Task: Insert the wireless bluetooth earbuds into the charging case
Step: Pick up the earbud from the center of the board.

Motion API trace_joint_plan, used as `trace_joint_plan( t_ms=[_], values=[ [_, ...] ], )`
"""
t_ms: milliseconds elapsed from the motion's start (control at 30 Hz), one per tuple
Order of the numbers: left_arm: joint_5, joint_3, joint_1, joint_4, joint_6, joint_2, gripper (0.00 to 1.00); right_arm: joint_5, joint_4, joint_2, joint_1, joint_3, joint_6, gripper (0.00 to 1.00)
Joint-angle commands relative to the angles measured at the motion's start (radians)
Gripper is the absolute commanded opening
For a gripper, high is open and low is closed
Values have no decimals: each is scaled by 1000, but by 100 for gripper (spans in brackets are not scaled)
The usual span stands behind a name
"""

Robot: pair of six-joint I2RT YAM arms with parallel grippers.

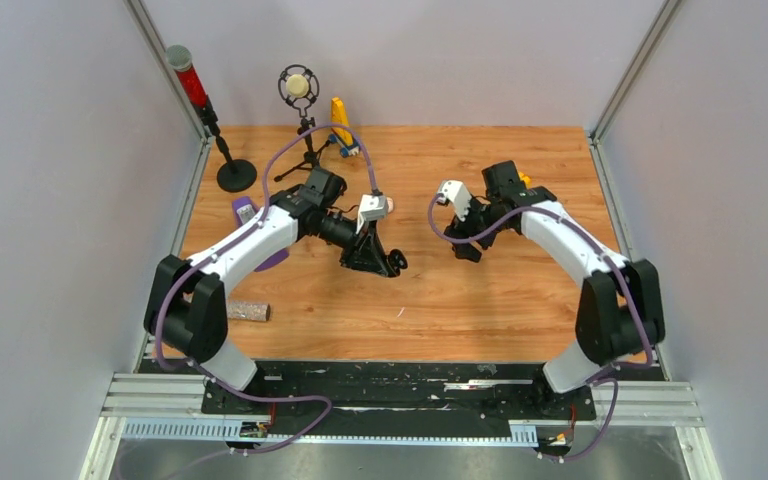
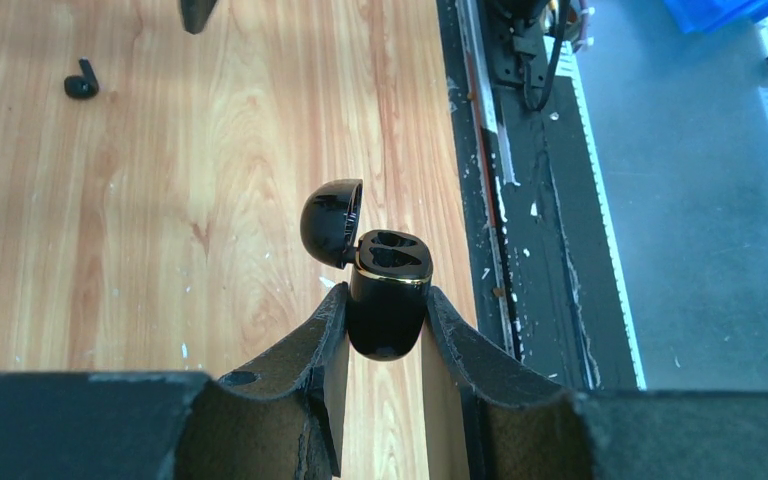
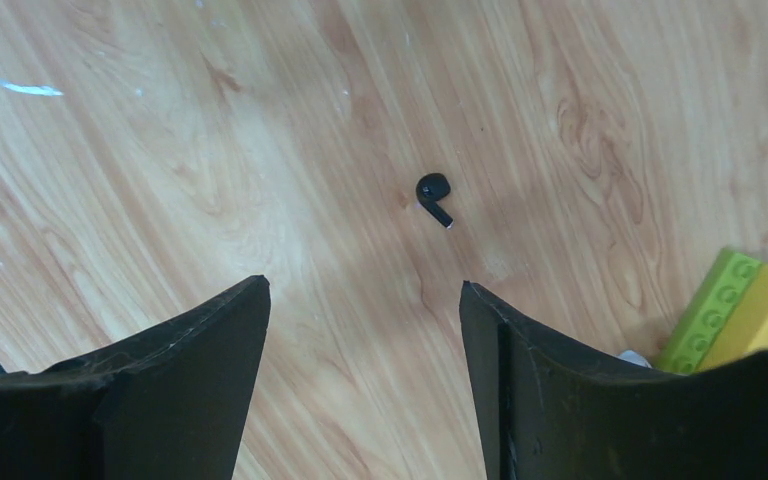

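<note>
My left gripper (image 2: 387,295) is shut on a glossy black charging case (image 2: 388,300) with a gold rim. The case's lid (image 2: 332,220) is swung open and both sockets look empty. In the top view this gripper (image 1: 392,262) hangs over the middle of the table. One black earbud (image 2: 80,80) lies on the wood far ahead of the case. My right gripper (image 3: 363,285) is open and holds nothing. It hovers just short of the same kind of black earbud (image 3: 434,197), which lies flat on the table with its stem pointing towards the fingers.
A green and yellow toy brick (image 3: 730,310) lies right of my right fingers. A thin white sliver (image 3: 30,88) lies on the wood. At the back left stand a red signal lamp (image 1: 200,100) and a microphone on a tripod (image 1: 299,90). A speckled block (image 1: 248,311) sits near the left arm.
</note>
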Motion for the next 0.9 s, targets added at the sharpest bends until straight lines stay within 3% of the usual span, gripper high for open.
trace_joint_plan(
  t_ms=[0,300,567,867],
  values=[
    [-48,-89,0,215,-103,-124,0,25,-99,145,-14,166,-29,70],
    [-97,-109,2,232,-106,-190,0,59,-282,461,-12,485,155,62],
    [-93,-125,0,245,-104,-213,0,56,-306,496,8,445,133,58],
    [-85,-132,0,252,-107,-226,0,-140,-349,528,-22,424,101,65]
  ],
)
